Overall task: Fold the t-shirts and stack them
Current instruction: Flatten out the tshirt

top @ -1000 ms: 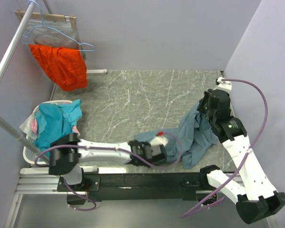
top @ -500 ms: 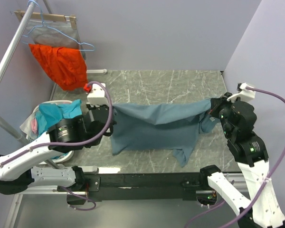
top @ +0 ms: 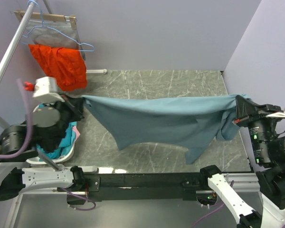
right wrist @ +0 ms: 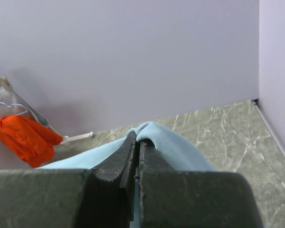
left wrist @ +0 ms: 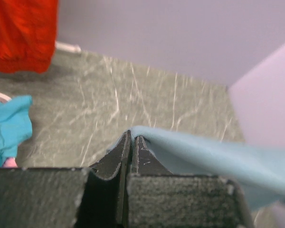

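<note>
The slate-blue t-shirt (top: 161, 118) hangs stretched in the air over the middle of the table (top: 147, 85). Its upper edge is pulled into a taut line from 9 o'clock to 3 o'clock. Below that line the cloth sags in loose folds, and one tail droops toward 5 o'clock. Whether the lowest cloth touches the table cannot be told.

At the 9 o'clock end the left gripper (top: 80, 101) has its jaws pressed together on a corner of the shirt. The left wrist view shows the fabric pinched between the two dark fingers. At the 3 o'clock end the right gripper (top: 238, 109) pinches the opposite corner the same way, with a bunch of cloth hanging just beside it.

The table top is grey-green stone-patterned, veined with pale streaks. A black rail (top: 147, 180) runs along its 6 o'clock edge. Plain lavender walls (top: 156, 33) close the space at 12 and 3 o'clock.

At 10 o'clock an orange garment (top: 61, 64) hangs from a blue wire hanger (top: 80, 46) on a slanting metal pole (top: 9, 52). At 8 o'clock, partly behind the left arm, a white basket (top: 70, 152) holds teal clothes (top: 66, 137).
</note>
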`<action>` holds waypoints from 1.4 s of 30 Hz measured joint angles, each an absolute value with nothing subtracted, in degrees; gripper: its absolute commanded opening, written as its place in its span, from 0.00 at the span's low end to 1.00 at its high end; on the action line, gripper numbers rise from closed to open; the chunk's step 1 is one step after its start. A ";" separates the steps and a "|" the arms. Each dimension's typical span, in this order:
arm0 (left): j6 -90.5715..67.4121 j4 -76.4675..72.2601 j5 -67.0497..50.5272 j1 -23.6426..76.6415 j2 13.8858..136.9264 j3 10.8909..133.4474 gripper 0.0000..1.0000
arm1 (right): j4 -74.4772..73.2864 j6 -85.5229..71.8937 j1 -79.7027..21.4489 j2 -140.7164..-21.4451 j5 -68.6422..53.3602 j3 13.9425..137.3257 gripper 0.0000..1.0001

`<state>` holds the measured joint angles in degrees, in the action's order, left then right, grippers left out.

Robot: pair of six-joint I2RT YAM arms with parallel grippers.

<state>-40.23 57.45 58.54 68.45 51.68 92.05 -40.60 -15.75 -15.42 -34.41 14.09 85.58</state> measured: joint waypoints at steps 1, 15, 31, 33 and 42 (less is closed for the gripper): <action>-39.88 56.40 59.90 68.45 50.72 92.16 0.01 | -40.05 -15.59 -15.42 -34.68 14.11 85.73 0.00; -29.58 24.53 54.76 40.73 73.17 68.25 0.01 | -31.99 -19.51 -12.12 -76.93 14.13 73.47 0.00; -17.26 -2.87 38.68 19.90 110.24 79.75 0.93 | -26.35 -19.51 -0.69 -116.60 5.72 101.56 0.74; -16.23 -4.62 36.91 18.70 112.57 81.45 0.99 | -24.67 -19.40 -0.69 -117.62 6.57 101.84 0.76; -16.27 -3.66 34.52 17.61 111.96 81.52 0.99 | -20.03 -18.46 0.34 -111.72 11.09 93.17 0.83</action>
